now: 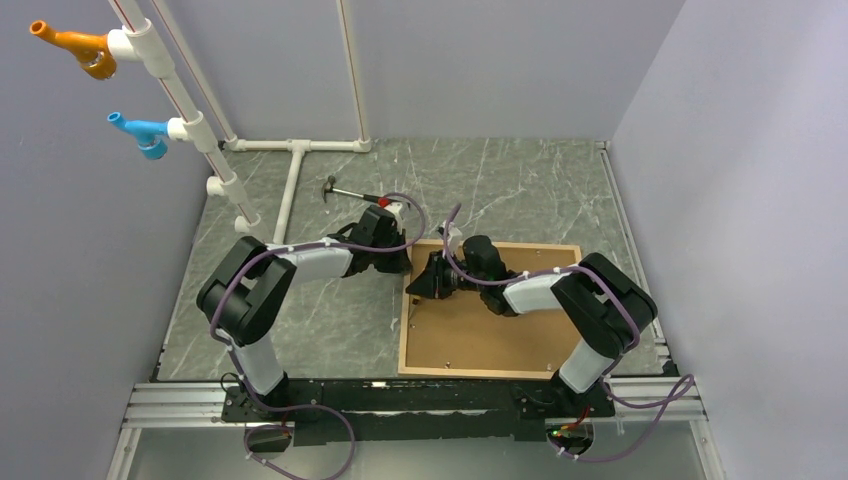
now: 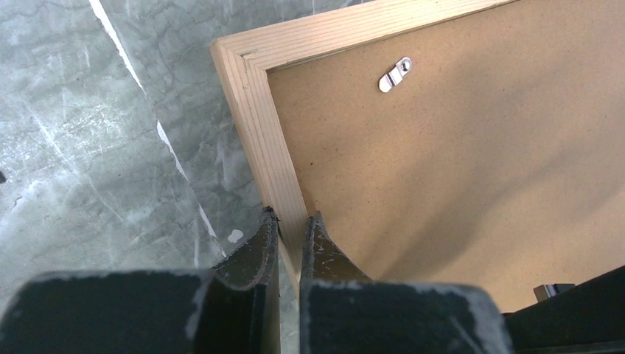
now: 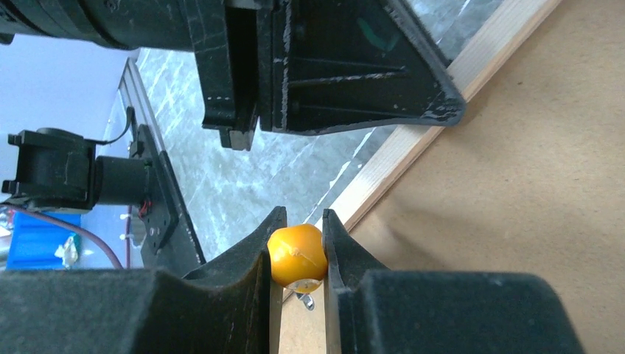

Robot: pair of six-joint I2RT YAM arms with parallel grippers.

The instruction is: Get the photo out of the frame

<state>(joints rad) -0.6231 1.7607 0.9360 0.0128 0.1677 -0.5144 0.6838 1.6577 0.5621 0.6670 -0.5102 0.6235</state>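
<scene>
Top external | frame (image 1: pixel 470 373): 1 | hammer (image 1: pixel 350 191): 1

Robot lab test cell: blank grey partition walls (image 1: pixel 740 150), aluminium rail base (image 1: pixel 180 402), marbled tabletop (image 1: pixel 520 190), white pipe rig (image 1: pixel 193 128).

walls (image 1: pixel 480 60): plain pale grey, three sides | table (image 1: pixel 520 190): grey-green marbled top | white pipe structure (image 1: pixel 298 147): far beyond the left fingers (image 2: pixel 254 247), back-left corner

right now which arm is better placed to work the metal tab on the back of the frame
Right. The right gripper, over the frame's back, pinches an orange-handled screwdriver right at a metal tab. The left gripper is shut on the frame's wooden rim, likely steadying it.
</scene>
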